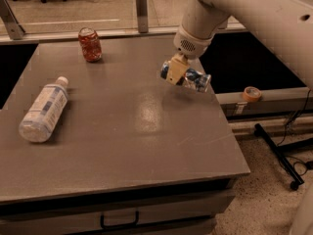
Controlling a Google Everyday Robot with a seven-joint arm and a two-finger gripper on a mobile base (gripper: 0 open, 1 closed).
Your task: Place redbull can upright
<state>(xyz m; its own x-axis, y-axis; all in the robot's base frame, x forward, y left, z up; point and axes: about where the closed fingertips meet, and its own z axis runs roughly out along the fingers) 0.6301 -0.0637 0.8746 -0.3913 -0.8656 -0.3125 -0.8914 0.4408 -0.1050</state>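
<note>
The redbull can (pixel 197 79), slim, blue and silver, lies on its side in my gripper (pixel 173 74), which is shut on its left part. The can hangs a little above the grey table (pixel 122 131), near the right edge, with its shadow just beneath it. Its silver end points to the right. My tan fingers (pixel 177 68) cover the can's left part. The white arm comes down from the upper right.
A short red-orange can (pixel 90 44) stands upright at the far left of the table. A clear plastic bottle (pixel 43 109) lies on its side at the left. A roll of tape (pixel 252 93) sits on a ledge right of the table.
</note>
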